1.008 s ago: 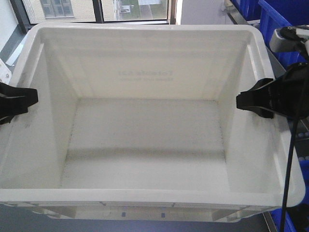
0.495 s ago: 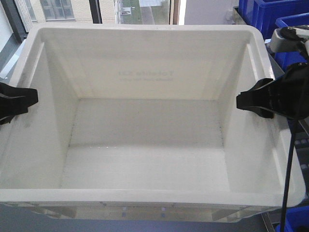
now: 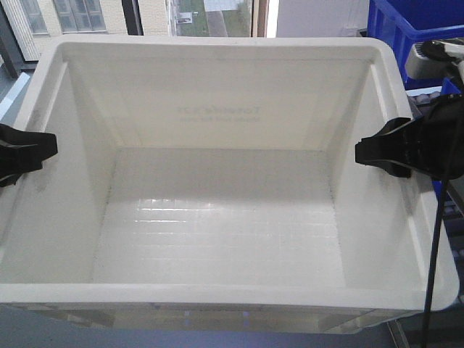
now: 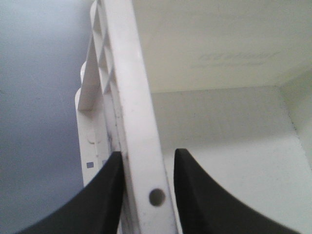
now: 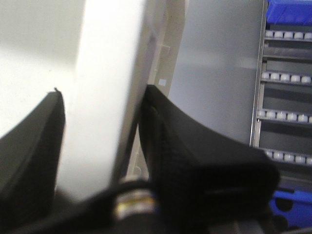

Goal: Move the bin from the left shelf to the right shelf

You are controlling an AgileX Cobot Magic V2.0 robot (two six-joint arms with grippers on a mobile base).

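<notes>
The white bin (image 3: 217,232) fills the front view, empty, with faint mirrored print showing through its far wall. My left gripper (image 3: 32,154) clamps the left rim and my right gripper (image 3: 377,154) clamps the right rim. In the left wrist view the two black fingers of the left gripper (image 4: 147,155) straddle the bin's thick rim (image 4: 139,112), one outside and one inside. In the right wrist view the right gripper (image 5: 105,95) straddles the opposite rim of the bin (image 5: 107,63) in the same way.
Dark blue totes (image 3: 417,22) stand at the upper right behind the bin. A shelf with roller rails (image 5: 287,78) and a blue tote (image 5: 290,9) lies to the right of the right arm. Windows (image 3: 72,14) run along the back.
The background has slid to the left, and the blue totes at the right show larger. The bin and both grippers keep the same place in the view.
</notes>
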